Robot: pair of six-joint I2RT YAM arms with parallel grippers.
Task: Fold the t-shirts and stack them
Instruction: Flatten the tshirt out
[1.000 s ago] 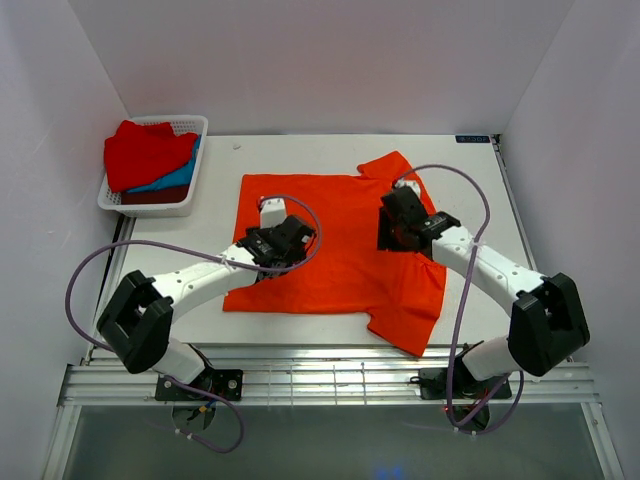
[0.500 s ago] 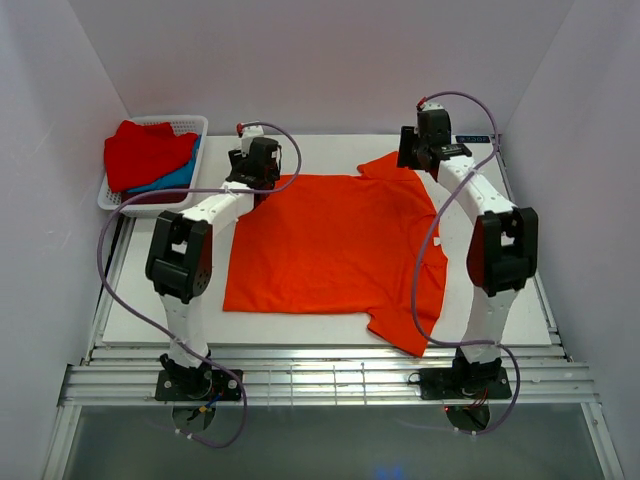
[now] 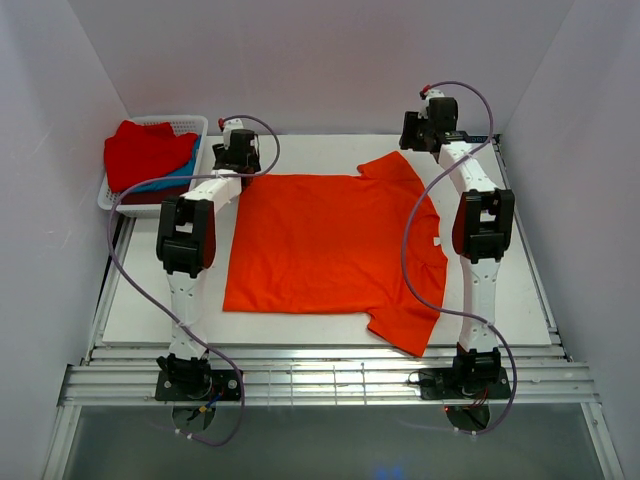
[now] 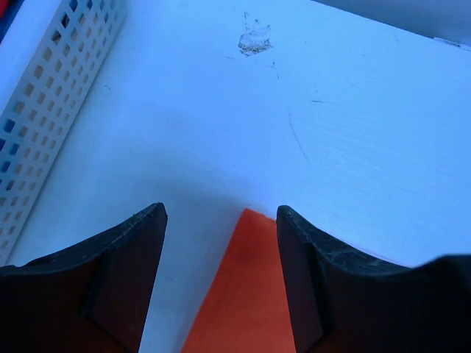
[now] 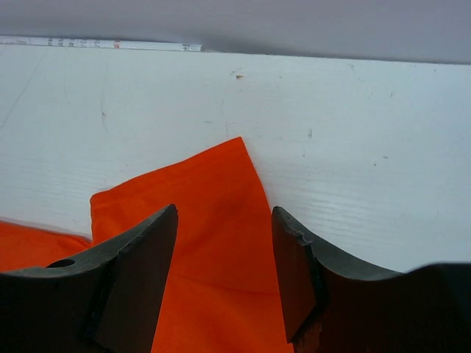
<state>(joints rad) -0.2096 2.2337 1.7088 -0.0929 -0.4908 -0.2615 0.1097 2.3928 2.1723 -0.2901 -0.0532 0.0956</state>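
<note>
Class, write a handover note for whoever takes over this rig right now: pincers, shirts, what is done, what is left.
Left pincer: open, empty, over the far left corner of the orange shirt.
Right pincer: open, empty, over its far sleeve tip.
The orange shirt lies spread flat on the table, unfolded.
Red shirt, blue shirt, maroon shirt: heaped in the basket.
Done: no fold yet.
Left: fold each shirt, then stack them.

orange-red shirt [image 3: 330,250]: spread flat on worktop [image 3: 160,300], sleeves at right
red shirt [image 3: 145,150]: crumpled atop basket [image 3: 192,122] pile
blue shirt [image 3: 180,178]: beneath red
maroon shirt [image 3: 147,197]: at bottom
</note>
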